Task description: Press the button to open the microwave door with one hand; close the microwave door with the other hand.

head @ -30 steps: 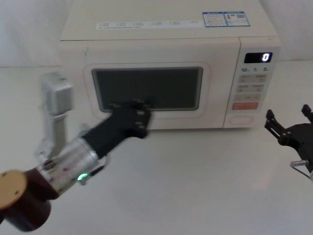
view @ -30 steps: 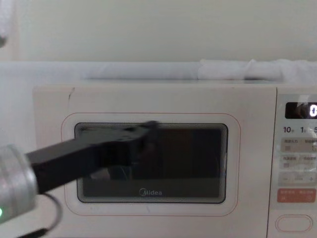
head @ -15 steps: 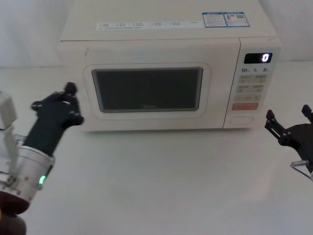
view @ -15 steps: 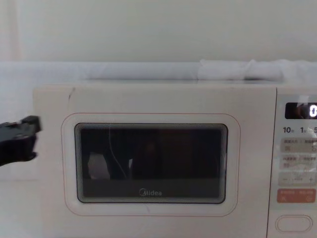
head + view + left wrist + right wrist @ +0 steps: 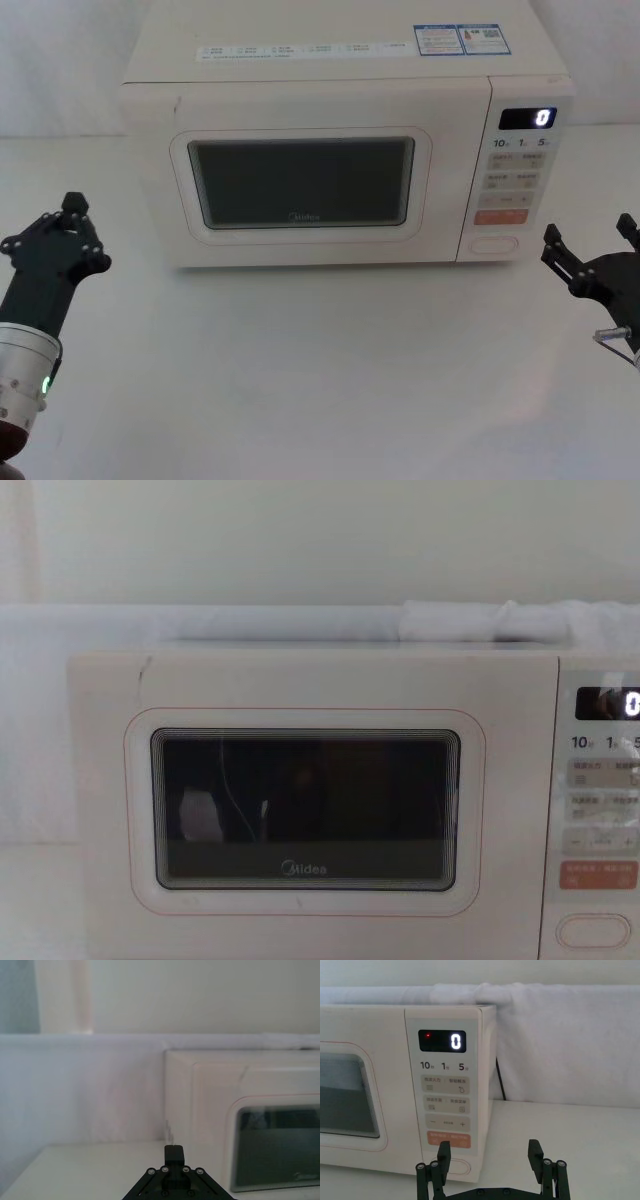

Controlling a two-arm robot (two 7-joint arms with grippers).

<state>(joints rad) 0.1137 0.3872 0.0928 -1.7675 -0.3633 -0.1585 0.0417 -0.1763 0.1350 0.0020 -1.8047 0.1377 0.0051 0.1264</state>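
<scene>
Your microwave door [image 5: 300, 185] sits flush and shut against the oven front, dark window facing you with the Midea logo [image 5: 303, 868] along the window's lower edge in the chest view. The button [image 5: 491, 243] is the wide pill-shaped key at the bottom of the keypad panel [image 5: 518, 175], directly under the orange-red key [image 5: 501, 217]; nothing is touching it. The display [image 5: 527, 118] at the top of that panel reads 0. Your left gripper [image 5: 57, 243] hangs over the counter [image 5: 330, 360] to the left of the microwave, well apart from the door and touching nothing; cannot tell if its fingers are open or closed from these views. Its silver wrist with the green light [image 5: 45, 384] shows near the head view's lower left. Your right gripper [image 5: 590, 262] is on the right side of the counter, near the keypad end of the microwave but clear of it. In the right wrist view its two fingers [image 5: 443, 1152] stand spread apart with nothing between them, aimed roughly at the oven's lower right corner, with the button [image 5: 458, 1166] just beside the one finger's line.
</scene>
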